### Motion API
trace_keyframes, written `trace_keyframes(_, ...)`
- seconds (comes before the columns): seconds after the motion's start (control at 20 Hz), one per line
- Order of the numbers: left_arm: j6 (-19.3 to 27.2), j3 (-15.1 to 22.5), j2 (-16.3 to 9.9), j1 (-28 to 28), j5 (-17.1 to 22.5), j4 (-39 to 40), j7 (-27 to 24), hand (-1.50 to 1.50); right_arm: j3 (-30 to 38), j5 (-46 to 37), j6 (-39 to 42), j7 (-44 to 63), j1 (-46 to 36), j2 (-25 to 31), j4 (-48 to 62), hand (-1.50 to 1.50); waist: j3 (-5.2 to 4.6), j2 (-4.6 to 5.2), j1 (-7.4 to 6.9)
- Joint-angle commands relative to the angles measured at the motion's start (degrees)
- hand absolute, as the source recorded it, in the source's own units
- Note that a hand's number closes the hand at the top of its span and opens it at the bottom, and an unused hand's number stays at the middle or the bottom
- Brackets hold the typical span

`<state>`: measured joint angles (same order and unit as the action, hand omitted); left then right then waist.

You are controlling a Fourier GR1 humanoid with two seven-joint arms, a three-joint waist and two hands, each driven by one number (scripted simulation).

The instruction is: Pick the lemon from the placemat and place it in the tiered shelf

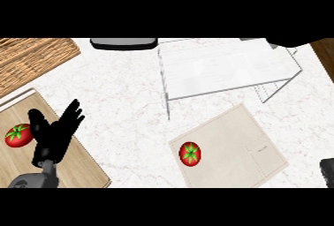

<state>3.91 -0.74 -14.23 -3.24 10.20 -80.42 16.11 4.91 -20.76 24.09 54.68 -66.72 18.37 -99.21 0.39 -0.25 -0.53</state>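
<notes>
On the beige placemat lies a red round fruit with a green star-shaped top, near the mat's left corner; it looks like a tomato rather than a lemon. The white tiered shelf stands behind the mat at the upper right, its top level bare. My left hand is at the left over a wooden board, open with fingers straight and pointing up, far from the placemat. Only a black sliver of my right hand shows at the right edge, beside the mat.
A wooden cutting board at the lower left carries a second red tomato, just left of my left hand. A woven wicker mat fills the upper left corner. A dark grey object sits at the back edge.
</notes>
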Motion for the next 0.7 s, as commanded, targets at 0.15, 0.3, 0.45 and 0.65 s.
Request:
trace_keyframes(0.15, -1.1, 0.1, 1.4, -0.2, 0.2, 3.5, 0.3, 0.00, 0.6, 0.5, 3.4, -7.5, -2.6, 3.5, 13.1, 1.50, -0.45, 0.46, -0.03)
trace_keyframes(0.3, -1.7, -0.2, 1.1, 1.1, 0.3, 2.5, 0.4, 0.00, -0.2, -1.8, 2.1, -11.9, -3.2, 3.9, 18.3, 1.50, -0.43, 0.45, -0.32)
trace_keyframes(0.45, -2.4, -0.5, 0.2, 0.2, 0.0, 2.5, 0.8, 0.00, -2.2, -5.6, -0.6, -15.7, -4.4, 3.2, 23.5, 1.50, -0.44, 0.52, -0.49)
trace_keyframes(0.65, -2.8, -1.9, 0.5, -0.5, 1.1, 3.0, 0.9, 0.00, -2.3, -8.2, -4.4, -21.6, -1.7, 3.0, 27.6, 1.50, -0.42, 0.56, -0.36)
